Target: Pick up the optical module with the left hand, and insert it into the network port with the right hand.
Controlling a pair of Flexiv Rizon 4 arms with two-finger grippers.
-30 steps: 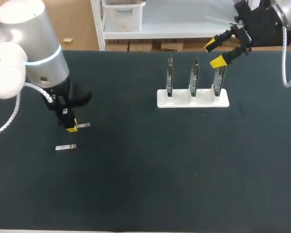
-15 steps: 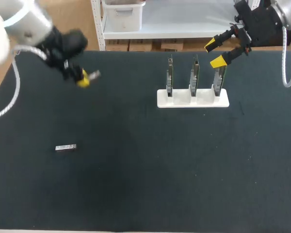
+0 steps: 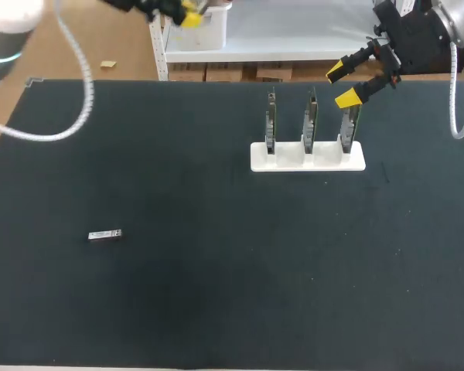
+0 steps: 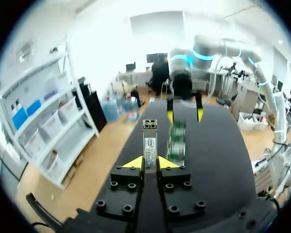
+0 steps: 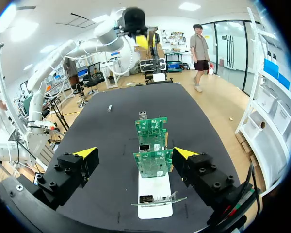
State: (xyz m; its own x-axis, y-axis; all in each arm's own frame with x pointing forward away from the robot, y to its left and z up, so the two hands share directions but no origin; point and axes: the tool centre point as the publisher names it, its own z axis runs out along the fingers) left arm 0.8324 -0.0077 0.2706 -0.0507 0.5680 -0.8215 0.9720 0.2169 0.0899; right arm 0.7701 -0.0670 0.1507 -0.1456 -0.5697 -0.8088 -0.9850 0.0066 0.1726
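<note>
Riding clamped between the yellow tips of the left gripper (image 4: 150,164), the optical module (image 4: 149,141) has been carried up off the table (image 3: 216,309) to past its far edge in the last second; pickup looks done, handover next. A second module (image 3: 105,234) lies on the table. The right gripper (image 3: 349,83) hovers, fingers apart, over the card rack (image 3: 308,158). Only the left wrist view shows the grip itself.

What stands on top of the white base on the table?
Three green circuit boards stand upright in a row on the white base. How their bottom edges sit in it is hidden.
</note>
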